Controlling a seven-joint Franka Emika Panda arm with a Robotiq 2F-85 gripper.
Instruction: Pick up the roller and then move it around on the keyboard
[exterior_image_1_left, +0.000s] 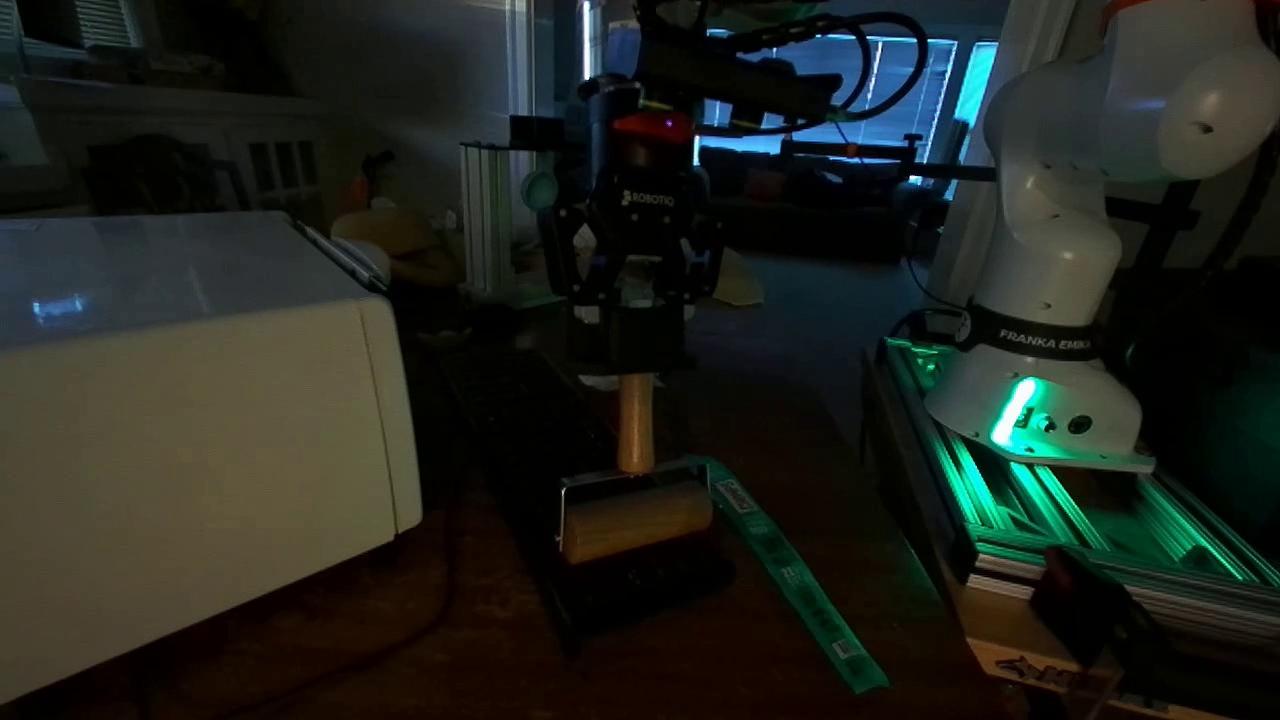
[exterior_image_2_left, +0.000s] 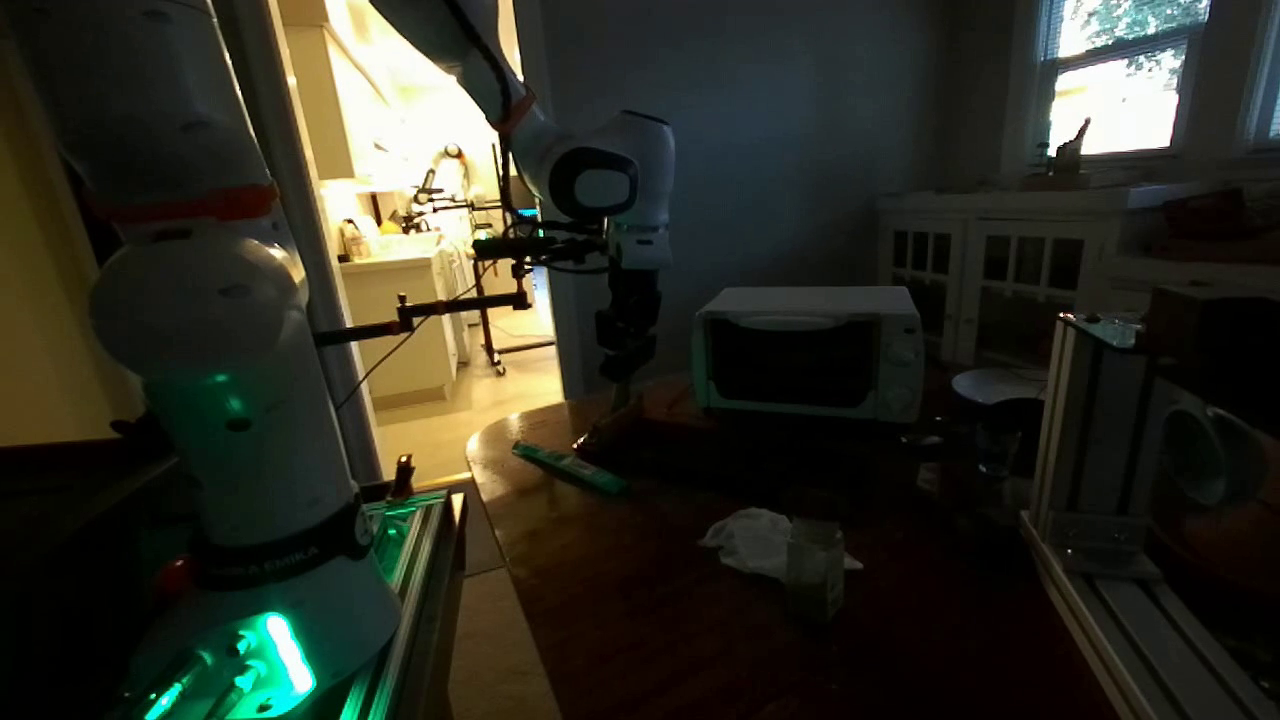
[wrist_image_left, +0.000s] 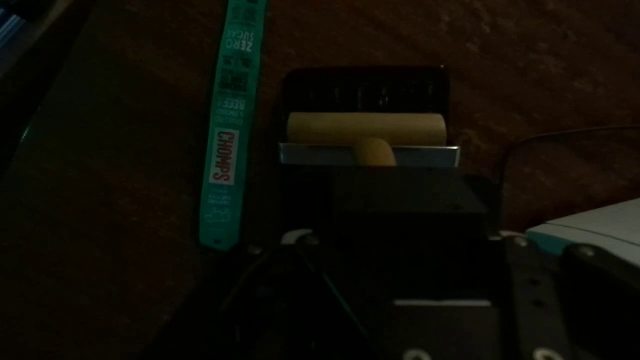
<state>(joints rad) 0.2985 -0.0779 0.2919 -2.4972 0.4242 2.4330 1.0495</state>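
The roller has a light wooden handle, a metal frame and a pale wooden cylinder crosswise. My gripper (exterior_image_1_left: 630, 345) is shut on the roller's (exterior_image_1_left: 638, 520) handle, which points straight down from the jaws. The keyboard (exterior_image_1_left: 650, 590) is a near-black slab on the table. The cylinder is over the keyboard's near end in this exterior view; whether it touches the keys I cannot tell. In the wrist view the roller (wrist_image_left: 367, 129) lies across the keyboard (wrist_image_left: 367, 90), with a row of keys showing beyond it. My gripper (wrist_image_left: 385, 192) hides the rest of the keyboard there. In an exterior view the gripper (exterior_image_2_left: 625, 350) and roller (exterior_image_2_left: 610, 430) are dark and small.
A long green strip (exterior_image_1_left: 790, 575) lies beside the keyboard; it also shows in the wrist view (wrist_image_left: 230, 125). A white toaster oven (exterior_image_1_left: 200, 450) stands on the keyboard's other side. A thin cable (wrist_image_left: 565, 134) runs nearby. A white cloth (exterior_image_2_left: 750, 540) and a clear box (exterior_image_2_left: 815, 570) are on the table.
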